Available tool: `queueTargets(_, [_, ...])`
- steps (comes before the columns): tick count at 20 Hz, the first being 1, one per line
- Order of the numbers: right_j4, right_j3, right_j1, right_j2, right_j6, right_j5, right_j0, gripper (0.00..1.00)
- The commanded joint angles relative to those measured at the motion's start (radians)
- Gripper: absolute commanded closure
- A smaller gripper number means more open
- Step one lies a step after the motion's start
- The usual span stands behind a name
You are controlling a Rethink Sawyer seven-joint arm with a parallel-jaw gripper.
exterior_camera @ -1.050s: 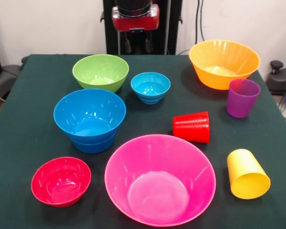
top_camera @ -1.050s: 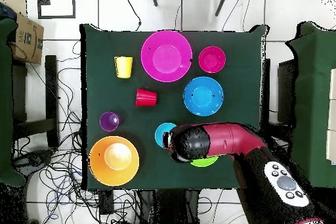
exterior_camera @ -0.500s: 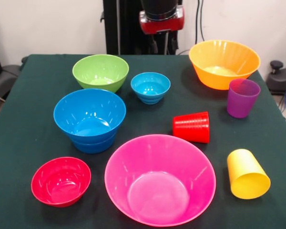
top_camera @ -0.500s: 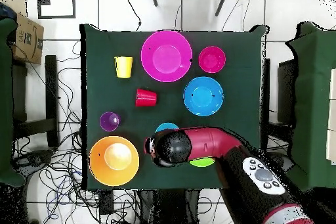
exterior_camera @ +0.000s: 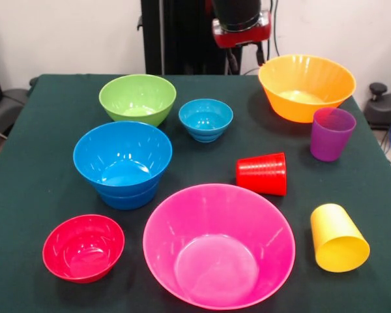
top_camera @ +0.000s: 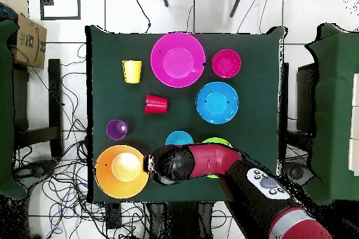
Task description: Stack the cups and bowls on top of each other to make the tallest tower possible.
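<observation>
Tool [exterior_camera: 242, 62] hangs high just beside the orange bowl [exterior_camera: 306, 86], at its rim; I cannot tell its opening. That bowl sits at a desk [exterior_camera: 45, 163] corner. Best centre over one wall, then descend straight to pinch the rim.

A robotics lab, by the look of it. The counter [top_camera: 259, 96] is draped in dark green cloth and stands on a white tiled floor [top_camera: 126, 8] strewn with loose black cables [top_camera: 59, 187], thickest off to the side of the pincer [exterior_camera: 242, 60] past the counter's edge. The red and black robot arm [top_camera: 231, 166] reaches in over the cloth from a black pedestal [exterior_camera: 176, 39] behind the pincer. A cardboard box [top_camera: 26, 40] sits on the floor far from the pincer, and the wall [exterior_camera: 65, 32] is bare and white.
</observation>
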Motion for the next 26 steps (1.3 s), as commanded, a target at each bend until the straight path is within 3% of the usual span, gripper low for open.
queueTargets(1, [0.048,0.071,0.122,0.047,0.101,-0.099,0.028,0.00])
queueTargets(12, [0.020,0.060,0.249,0.031,0.124,-0.239,0.076,0.00])
queueTargets(16, [-0.020,0.033,0.274,-0.027,0.133,-0.300,0.121,0.00])
queueTargets(24, [-0.056,0.003,0.296,-0.120,0.125,-0.389,0.167,0.00])
queueTargets(26, [-0.048,0.004,0.262,-0.137,0.121,-0.370,0.176,0.00])
